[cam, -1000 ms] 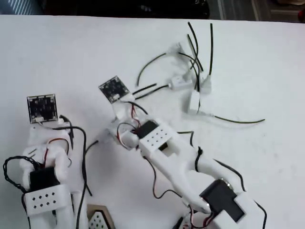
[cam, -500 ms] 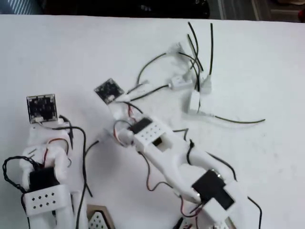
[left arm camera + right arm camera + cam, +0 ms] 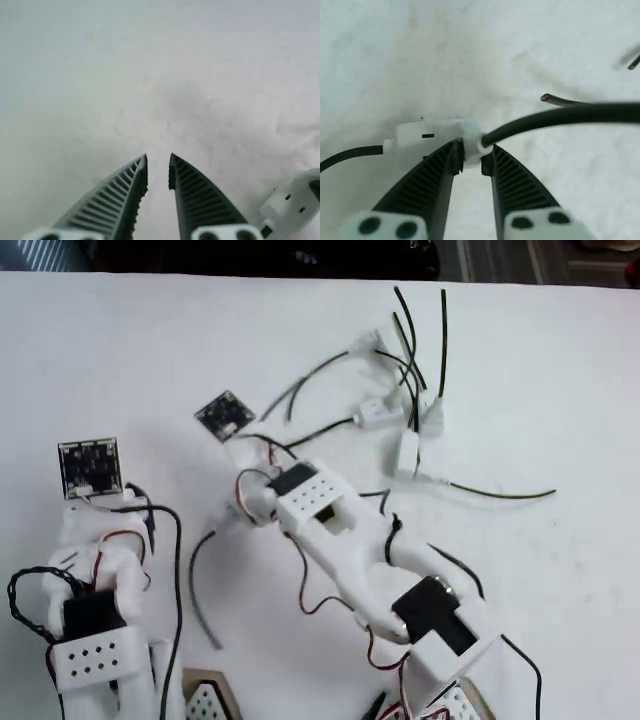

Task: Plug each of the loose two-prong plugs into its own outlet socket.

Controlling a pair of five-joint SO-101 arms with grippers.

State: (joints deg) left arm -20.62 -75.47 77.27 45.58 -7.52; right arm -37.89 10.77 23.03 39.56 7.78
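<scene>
The right gripper (image 3: pixel 472 152) has its jaws closed to a narrow gap on a plug (image 3: pixel 471 136), pinching its white collar. A black cable (image 3: pixel 560 115) runs out of that collar. The plug's end sits against a white block (image 3: pixel 425 136) that has a thin lead of its own. Whether the two are joined I cannot tell.

In the high view the right arm (image 3: pixel 330 530) reaches to a spot left of the pile (image 3: pixel 405 435) of white plugs and sockets. That spot is near the pile but apart from it, and two of the pile's leads trail toward it.

The pile lies near the far edge of the table (image 3: pixel 150 340), and its longest leads end just short of that edge. Left of the pile, bare table runs wide up to the far edge. Right of the pile a long lead (image 3: pixel 500 492) stretches out, with bare table beyond it.

The left gripper (image 3: pixel 157 161) hangs over bare table, jaws a thin slit apart with nothing between them. Its left arm (image 3: pixel 95 640) stands well left of the pile. A dark cable (image 3: pixel 200 590) lies between the two arms.
</scene>
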